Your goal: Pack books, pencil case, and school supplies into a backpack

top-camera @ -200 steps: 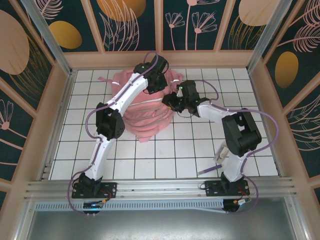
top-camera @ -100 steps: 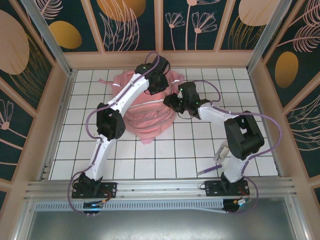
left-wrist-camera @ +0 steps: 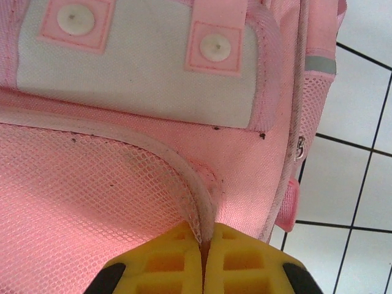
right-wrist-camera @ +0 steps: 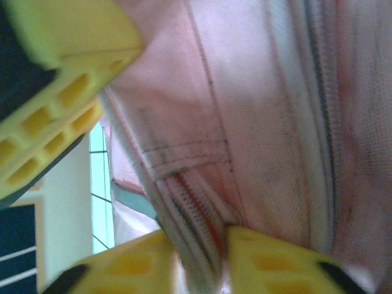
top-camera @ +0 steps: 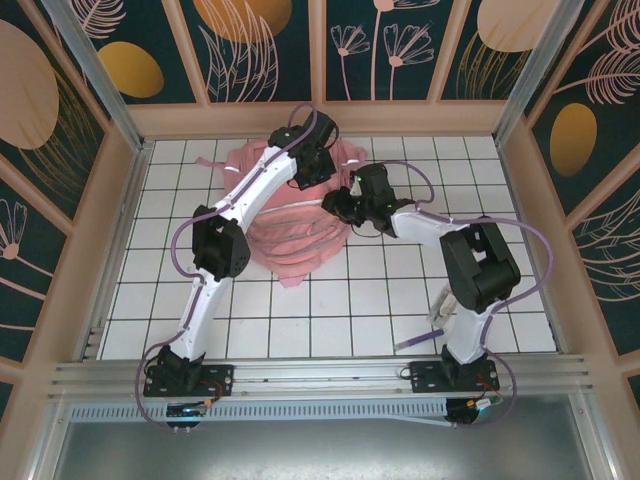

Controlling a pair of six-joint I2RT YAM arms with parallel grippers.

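Soft pink fabric backpack [top-camera: 300, 235] by desk's [top-camera: 400, 300] far edge: left tool [left-wrist-camera: 205, 248] pinches its mesh rim, right tool [right-wrist-camera: 196, 260] its seam.

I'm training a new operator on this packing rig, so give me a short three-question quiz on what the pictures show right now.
1. True or false: the left tool is shut on the white piping of the backpack.
2. What is pinched in the right tool? A) a purple pen B) a ridge of pink seamed fabric C) a yellow booklet
3. Fill in: beside the piping, the pocket panel is pink ____.
Key: 1 true; 2 B; 3 mesh.
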